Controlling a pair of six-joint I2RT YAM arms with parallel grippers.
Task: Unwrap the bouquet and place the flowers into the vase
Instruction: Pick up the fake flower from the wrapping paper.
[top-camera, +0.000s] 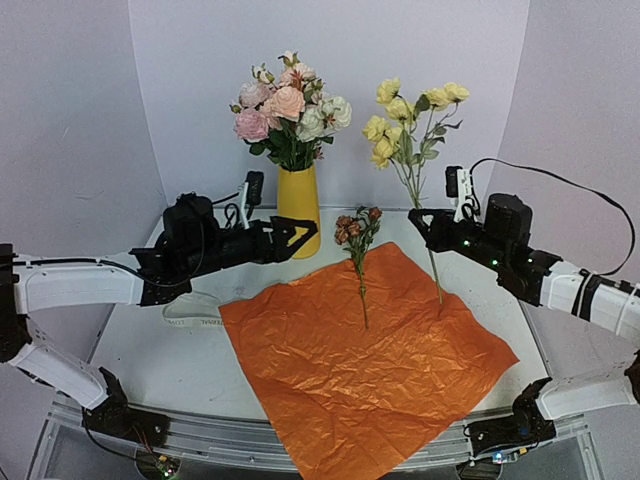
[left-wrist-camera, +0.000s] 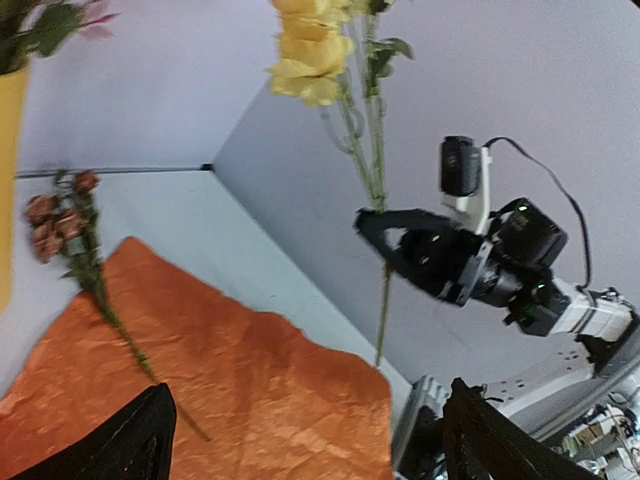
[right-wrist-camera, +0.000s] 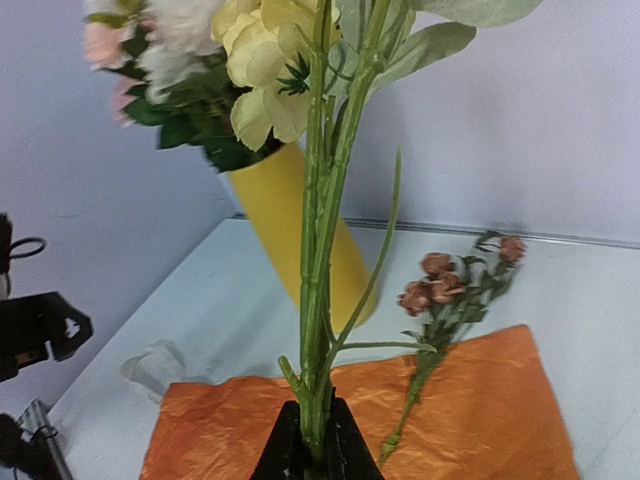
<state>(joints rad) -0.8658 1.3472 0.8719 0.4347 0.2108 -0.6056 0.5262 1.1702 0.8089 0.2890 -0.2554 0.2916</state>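
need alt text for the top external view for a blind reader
The right gripper holds a yellow-flowered stem upright above a spread-out orange paper sheet, on whose far edge a rust-brown flower stem lies. The left gripper hangs open beside the yellow vase, which holds pink and white roses.

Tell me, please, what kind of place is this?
Probably a robot test booth in a lab: plain pale walls close in a table, with a left arm and a right arm bolted at its near edge.
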